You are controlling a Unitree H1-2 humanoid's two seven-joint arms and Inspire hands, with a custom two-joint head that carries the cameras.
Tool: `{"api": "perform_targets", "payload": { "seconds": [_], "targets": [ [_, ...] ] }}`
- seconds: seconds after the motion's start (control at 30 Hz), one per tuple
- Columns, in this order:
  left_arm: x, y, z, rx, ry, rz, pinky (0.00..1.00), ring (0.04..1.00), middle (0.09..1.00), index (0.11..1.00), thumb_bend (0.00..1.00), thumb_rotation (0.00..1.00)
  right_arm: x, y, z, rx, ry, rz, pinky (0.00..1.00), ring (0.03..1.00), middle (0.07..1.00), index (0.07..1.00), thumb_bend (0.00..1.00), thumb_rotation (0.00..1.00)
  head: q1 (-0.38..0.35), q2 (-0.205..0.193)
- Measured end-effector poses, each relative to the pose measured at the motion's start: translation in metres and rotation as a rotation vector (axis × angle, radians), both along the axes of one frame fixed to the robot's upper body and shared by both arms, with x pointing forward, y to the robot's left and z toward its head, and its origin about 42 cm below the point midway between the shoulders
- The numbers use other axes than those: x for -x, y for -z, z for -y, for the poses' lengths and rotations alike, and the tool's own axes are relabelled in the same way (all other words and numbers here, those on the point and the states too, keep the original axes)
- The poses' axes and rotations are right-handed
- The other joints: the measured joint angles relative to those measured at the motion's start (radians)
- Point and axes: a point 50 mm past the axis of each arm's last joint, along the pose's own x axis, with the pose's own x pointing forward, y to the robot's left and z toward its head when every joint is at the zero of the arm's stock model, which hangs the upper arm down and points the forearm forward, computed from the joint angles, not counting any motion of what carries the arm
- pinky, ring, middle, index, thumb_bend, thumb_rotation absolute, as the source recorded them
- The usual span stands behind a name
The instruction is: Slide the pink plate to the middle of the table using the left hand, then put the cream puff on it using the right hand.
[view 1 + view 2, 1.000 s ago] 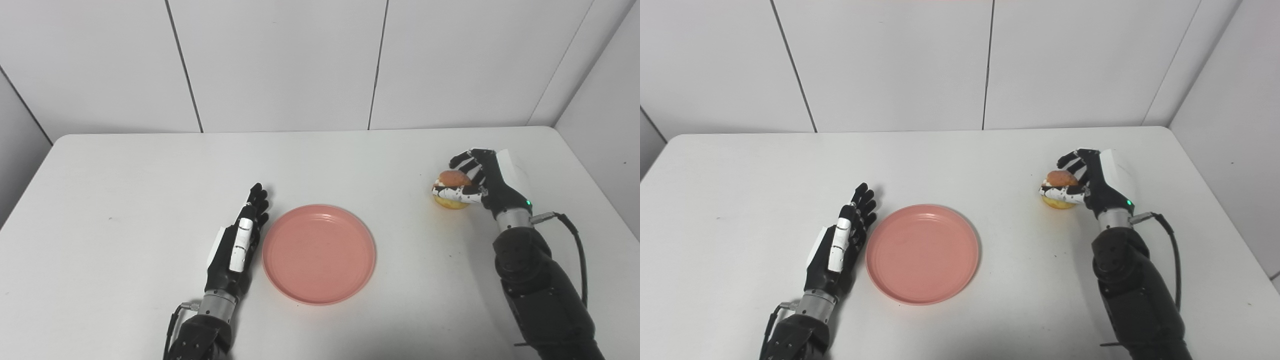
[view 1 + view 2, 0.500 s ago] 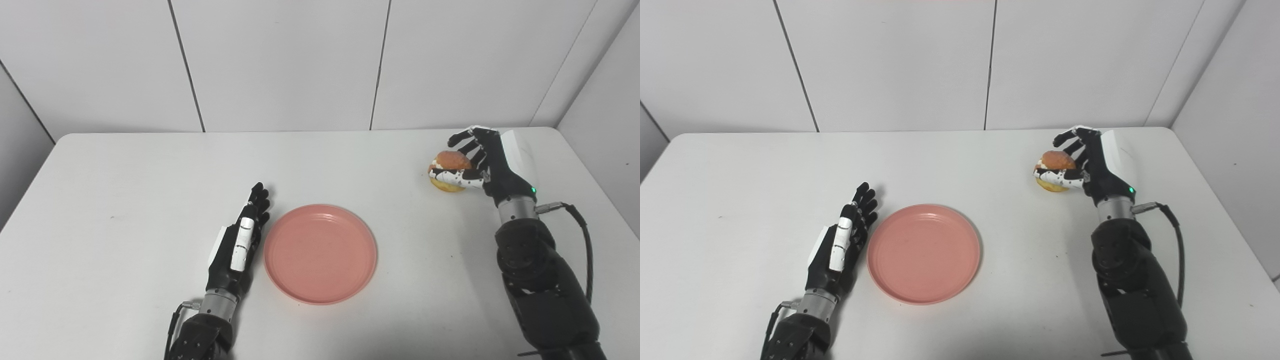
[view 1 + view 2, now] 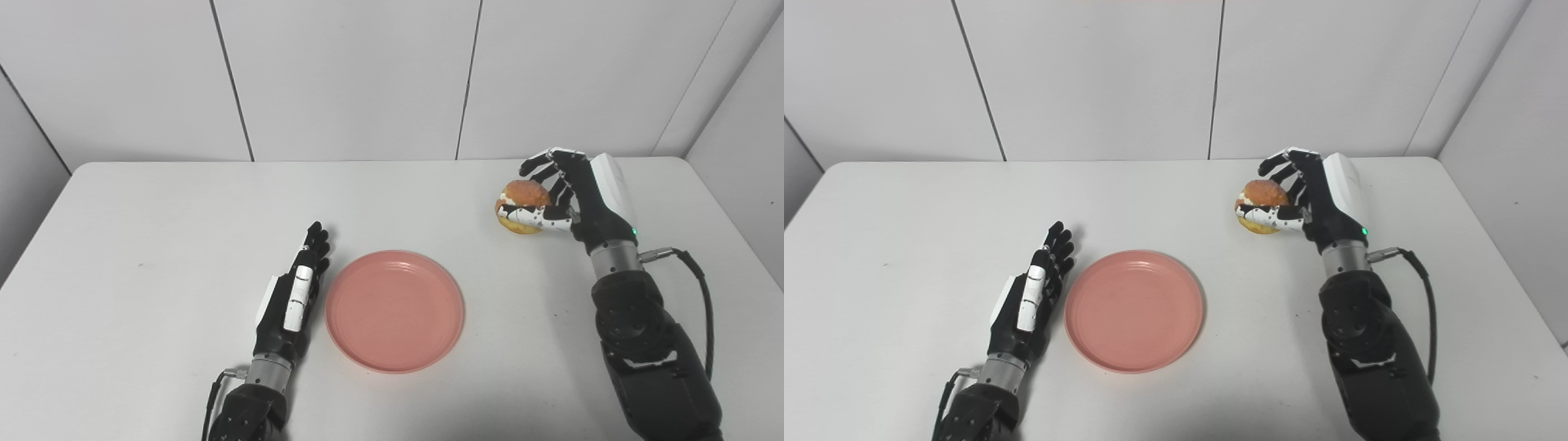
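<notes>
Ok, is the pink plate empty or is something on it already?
Empty. The pink plate shows only its bare surface; the cream puff is held in the right hand's fingers, off to the plate's right.

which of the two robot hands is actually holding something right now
The right robot hand, closed around the cream puff. The left robot hand lies flat and open beside the pink plate.

From here the right hand (image 3: pixel 579 196) covers the far and right side of the cream puff (image 3: pixel 522 197), so its fingers' (image 3: pixel 531 215) contact there is hidden. Both arms run off the bottom edge. The counter (image 3: pixel 153 233) is cut off at the bottom. The left hand (image 3: pixel 288 306) does not touch the pink plate (image 3: pixel 395 310).
</notes>
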Motion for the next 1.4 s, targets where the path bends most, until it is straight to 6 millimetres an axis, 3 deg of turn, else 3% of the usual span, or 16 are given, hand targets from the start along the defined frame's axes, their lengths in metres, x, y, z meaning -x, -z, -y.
{"api": "perform_targets", "payload": {
  "seconds": [0.13, 0.37, 0.63, 0.87, 0.97, 1.1, 1.4],
  "targets": [
    [0.000, 0.000, 0.002, 0.004, 0.001, 0.000, 1.00, 1.000, 1.000, 1.000, 0.67, 1.00, 0.003, 0.015, -0.024, -0.015, -0.083, -0.003, 0.15, 0.219, 0.388, 0.492, 0.51, 0.00, 0.005, 0.003],
    [0.000, 0.000, 0.002, -0.007, 0.004, 0.001, 1.00, 1.000, 1.000, 1.000, 0.64, 1.00, 0.005, 0.021, -0.032, -0.011, -0.130, 0.012, 0.18, 0.253, 0.402, 0.489, 0.52, 0.00, 0.017, 0.009],
    [0.001, -0.001, 0.004, -0.014, 0.009, 0.005, 1.00, 1.000, 1.000, 1.000, 0.60, 1.00, 0.019, 0.034, -0.063, -0.008, -0.238, 0.031, 0.21, 0.273, 0.408, 0.492, 0.52, 0.00, 0.035, 0.014],
    [0.001, -0.001, 0.005, -0.025, 0.003, 0.013, 1.00, 1.000, 1.000, 1.000, 0.60, 1.00, 0.029, 0.040, -0.081, -0.017, -0.309, 0.078, 0.29, 0.363, 0.500, 0.468, 0.52, 0.00, 0.031, 0.020],
    [0.002, -0.001, 0.006, -0.029, 0.003, 0.014, 1.00, 1.000, 1.000, 1.000, 0.59, 1.00, 0.033, 0.043, -0.090, -0.002, -0.329, 0.079, 0.27, 0.343, 0.508, 0.460, 0.52, 0.00, 0.031, 0.021],
    [0.002, -0.001, 0.007, -0.030, 0.001, 0.014, 1.00, 1.000, 1.000, 1.000, 0.58, 1.00, 0.040, 0.055, -0.099, 0.018, -0.366, 0.058, 0.35, 0.411, 0.523, 0.446, 0.51, 0.00, 0.028, 0.020],
    [0.003, -0.001, 0.009, -0.041, 0.000, 0.015, 1.00, 1.000, 1.000, 1.000, 0.61, 1.00, 0.044, 0.079, -0.109, 0.057, -0.444, 0.012, 0.39, 0.441, 0.522, 0.451, 0.51, 0.00, 0.029, 0.025]
  ]
}}
